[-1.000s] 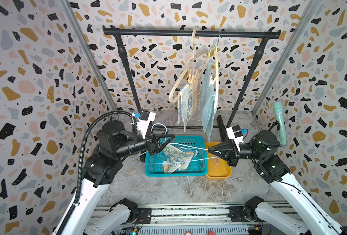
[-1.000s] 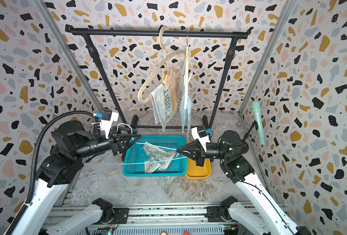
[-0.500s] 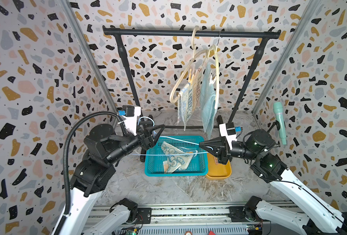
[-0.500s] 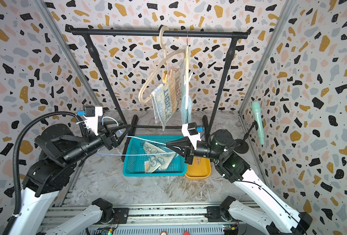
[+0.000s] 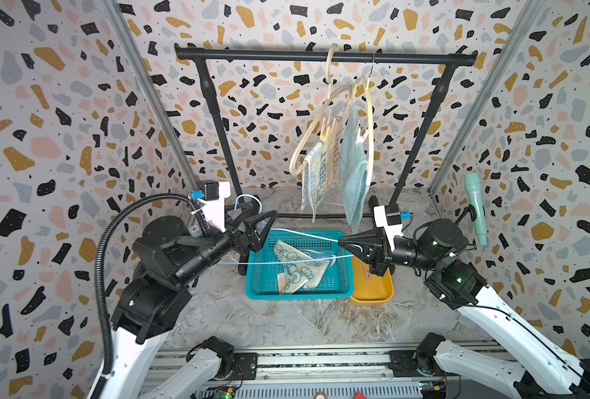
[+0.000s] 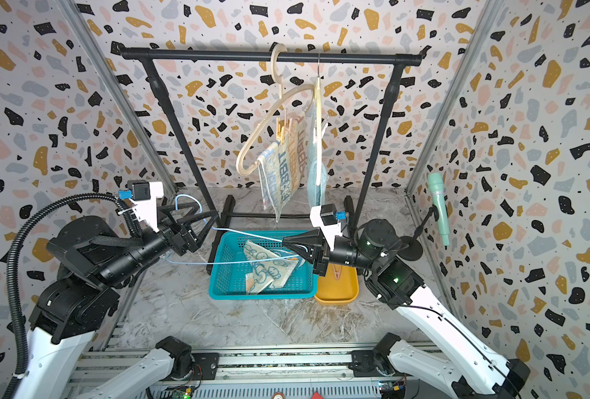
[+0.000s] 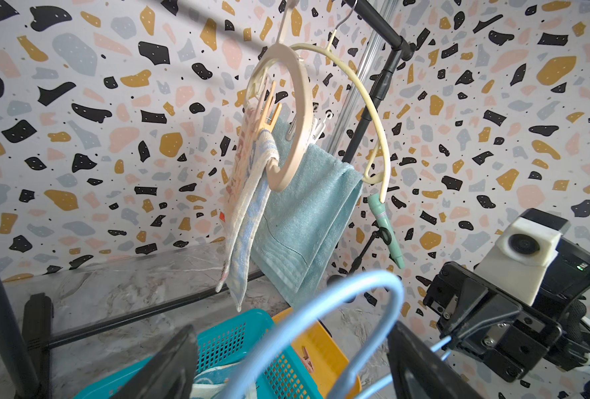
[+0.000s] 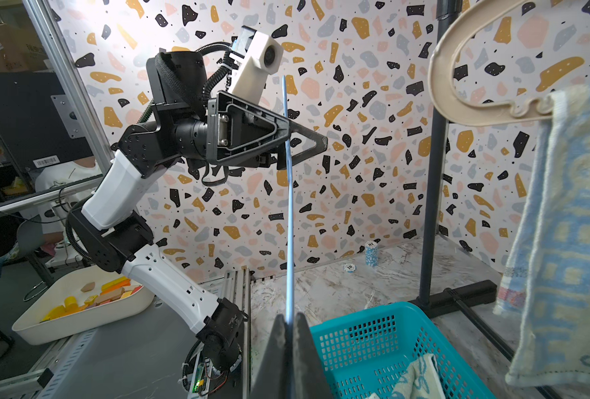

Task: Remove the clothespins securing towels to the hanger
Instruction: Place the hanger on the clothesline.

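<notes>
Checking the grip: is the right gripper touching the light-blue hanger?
Touching. The right wrist view shows the right gripper shut on the wire of the light-blue hanger, with no gap.

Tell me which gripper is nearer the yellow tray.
Right. The right gripper hangs close by the yellow tray, tips over the adjoining teal basket; the left gripper is at the basket's opposite side.

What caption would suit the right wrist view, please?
Right gripper pinches the blue hanger over the teal basket; left gripper open.
</notes>
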`<state>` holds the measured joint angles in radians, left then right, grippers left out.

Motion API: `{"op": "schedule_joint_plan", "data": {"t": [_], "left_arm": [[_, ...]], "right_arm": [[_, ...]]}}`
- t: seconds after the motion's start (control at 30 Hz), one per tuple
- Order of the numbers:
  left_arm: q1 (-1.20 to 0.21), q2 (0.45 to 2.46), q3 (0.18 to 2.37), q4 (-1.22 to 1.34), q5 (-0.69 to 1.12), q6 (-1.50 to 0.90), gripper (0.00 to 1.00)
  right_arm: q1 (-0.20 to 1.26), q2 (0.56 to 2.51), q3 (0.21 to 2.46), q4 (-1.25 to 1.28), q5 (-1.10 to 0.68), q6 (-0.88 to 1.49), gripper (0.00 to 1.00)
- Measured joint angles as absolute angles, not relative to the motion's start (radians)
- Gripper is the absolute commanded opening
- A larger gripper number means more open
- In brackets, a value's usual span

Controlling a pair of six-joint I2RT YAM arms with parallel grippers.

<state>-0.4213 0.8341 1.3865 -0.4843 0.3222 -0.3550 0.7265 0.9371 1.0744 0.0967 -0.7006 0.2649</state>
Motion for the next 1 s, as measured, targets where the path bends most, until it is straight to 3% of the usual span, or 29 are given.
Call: {"op": "schedule_joint_plan", "data": {"t": [0.67, 1.0], "left_arm": [[-0.421, 0.791, 1.448, -0.505, 0.172, -0.356, 0.91], [-0.421, 0.744, 1.493, -0.516, 0.121, -0.352, 0.91]], "right_arm": [[0.667, 0.944, 1.06, 0.126, -0.56, 0.316, 0.0], [0.667, 0.846, 1.061, 0.016, -0.517, 0.282, 0.0]]}}
